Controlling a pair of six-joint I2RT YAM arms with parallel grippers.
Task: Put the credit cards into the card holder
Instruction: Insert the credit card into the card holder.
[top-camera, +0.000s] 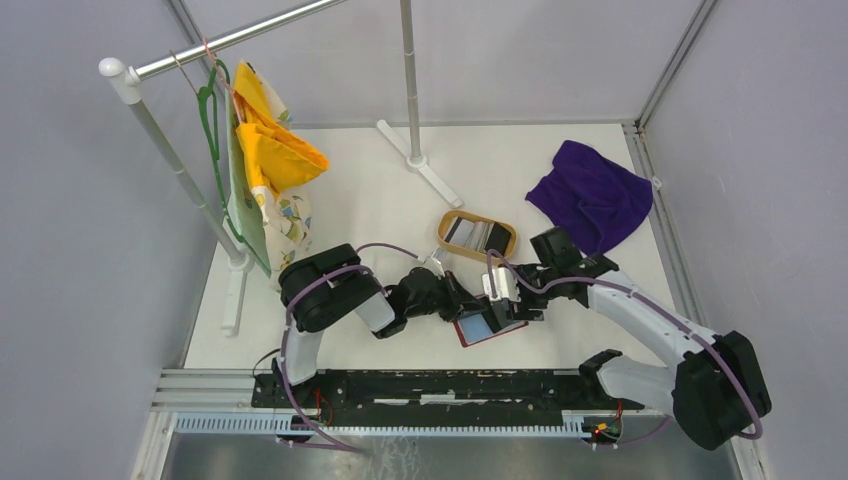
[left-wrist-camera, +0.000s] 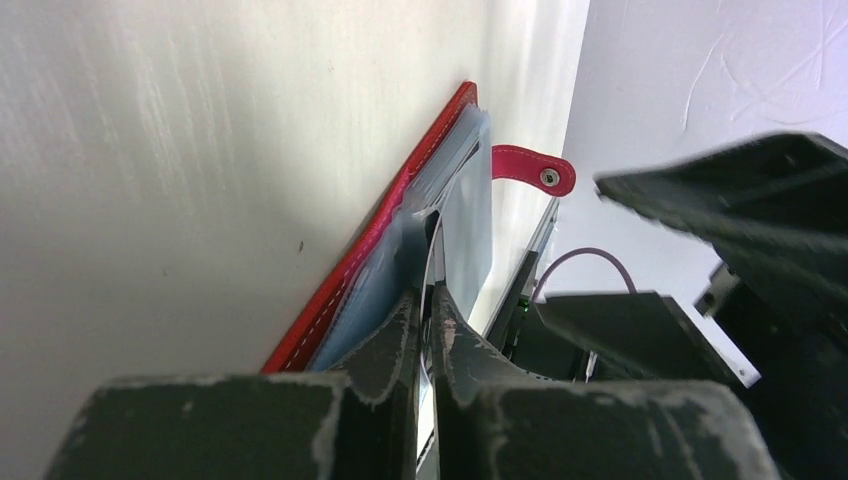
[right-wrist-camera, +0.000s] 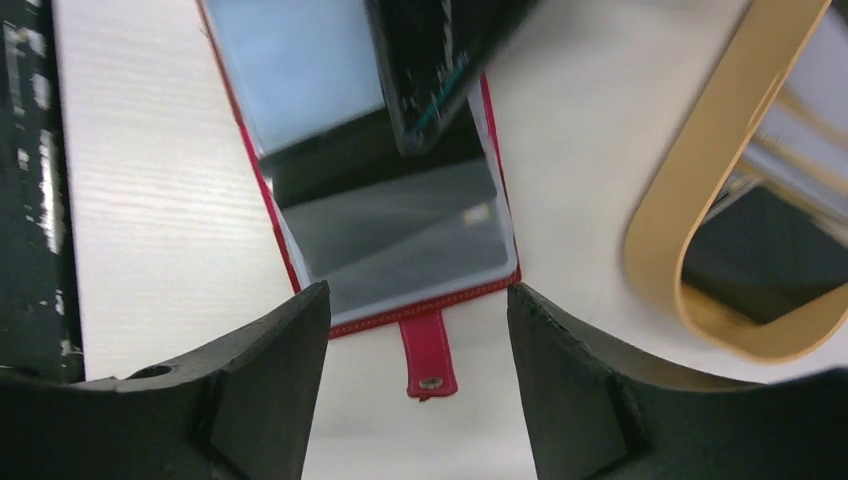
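Where both sets of fingers converge, a small red leather-like bifold card holder (top-camera: 488, 333) is laid open and flat on the matt white table (right-wrist-camera: 150, 200), with pale stitching visible along its red border. Clear, glossy pocket leaves are seen inside it. A silvery grey plastic card (right-wrist-camera: 400, 235) bearing a small gold chip is seated in the leaf nearest the right fingers. A narrow red strap with a metal snap stud (right-wrist-camera: 428, 355) is stretched from the holder's edge into the gap between those fingers.

The right gripper (right-wrist-camera: 413, 300) is spread wide and nothing is grasped. Its scuffed, curved black fingers (right-wrist-camera: 270, 390) are poised over the table, one to each side of the strap.

The left gripper (left-wrist-camera: 428, 320) is set almost closed. A thin clear pocket leaf is pinched edge-on between its worn black fingers (left-wrist-camera: 390, 345), and the leaf runs on into the holder beyond the fingertips.

Beyond one of the right fingers, near it, a tan oval wooden tray (right-wrist-camera: 700, 180) with a smooth rim is set, and a dark card (right-wrist-camera: 770, 270) is lying in it.
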